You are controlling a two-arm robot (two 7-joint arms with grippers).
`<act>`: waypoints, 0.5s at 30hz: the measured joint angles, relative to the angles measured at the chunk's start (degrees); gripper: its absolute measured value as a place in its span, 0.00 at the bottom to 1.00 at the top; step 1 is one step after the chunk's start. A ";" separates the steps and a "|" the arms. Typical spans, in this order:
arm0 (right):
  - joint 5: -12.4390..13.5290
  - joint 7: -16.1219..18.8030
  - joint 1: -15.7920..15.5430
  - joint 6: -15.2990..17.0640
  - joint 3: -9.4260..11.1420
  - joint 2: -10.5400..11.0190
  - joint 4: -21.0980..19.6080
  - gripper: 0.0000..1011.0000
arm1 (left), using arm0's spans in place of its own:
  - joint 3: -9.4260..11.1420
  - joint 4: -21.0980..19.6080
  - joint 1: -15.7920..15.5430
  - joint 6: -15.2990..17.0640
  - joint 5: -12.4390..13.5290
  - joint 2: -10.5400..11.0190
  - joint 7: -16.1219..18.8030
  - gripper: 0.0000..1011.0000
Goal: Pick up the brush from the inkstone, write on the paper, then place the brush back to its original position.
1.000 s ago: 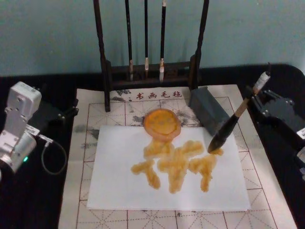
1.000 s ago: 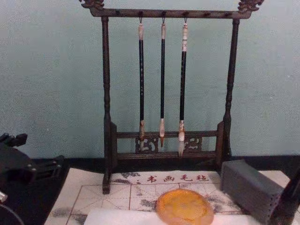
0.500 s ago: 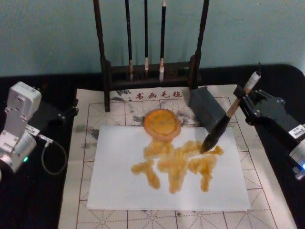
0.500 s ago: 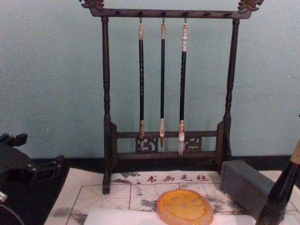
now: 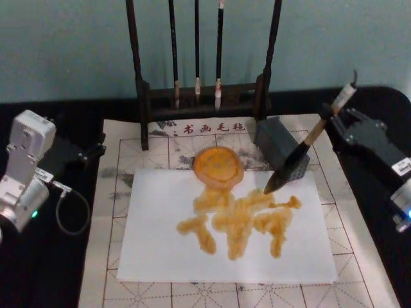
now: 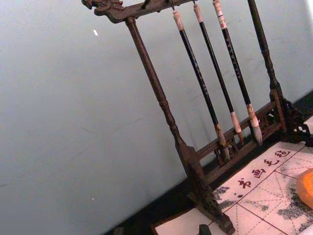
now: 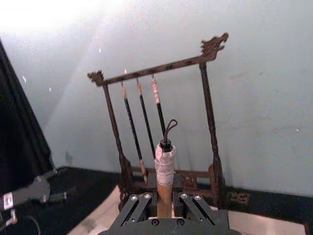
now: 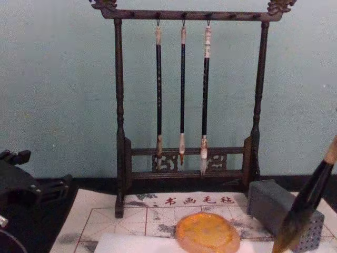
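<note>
The brush [image 5: 294, 162] hangs tilted, its dark tip just above the paper's far right part, right of the inkstone [image 5: 218, 165] and in front of the grey block. My right gripper [image 5: 335, 117] is shut on its tan handle below the white cap; the right wrist view shows the fingers [image 7: 141, 201] clamped on the handle [image 7: 165, 182]. The white paper [image 5: 157, 247] bears orange strokes [image 5: 239, 221]. The chest view shows the brush [image 8: 308, 199] at the right edge and the amber inkstone [image 8: 207, 232]. My left gripper [image 5: 72, 154] rests parked at the far left.
A grey block with small holes [image 5: 277, 149] stands just behind the brush tip. A dark wooden rack [image 8: 120, 116] with three thin hanging brushes [image 8: 182, 95] stands at the back. The beige grid mat [image 5: 119, 163] lies under the paper, on a black table.
The brush tip left the orange stroke at the paper's right and moved up and back toward the inkstone. The right gripper rose with it. The left arm stayed still.
</note>
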 joint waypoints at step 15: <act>10.94 -1.50 5.62 3.69 0.51 -3.03 3.03 0.19 | 0.00 0.00 0.00 0.00 0.01 0.00 0.00 0.99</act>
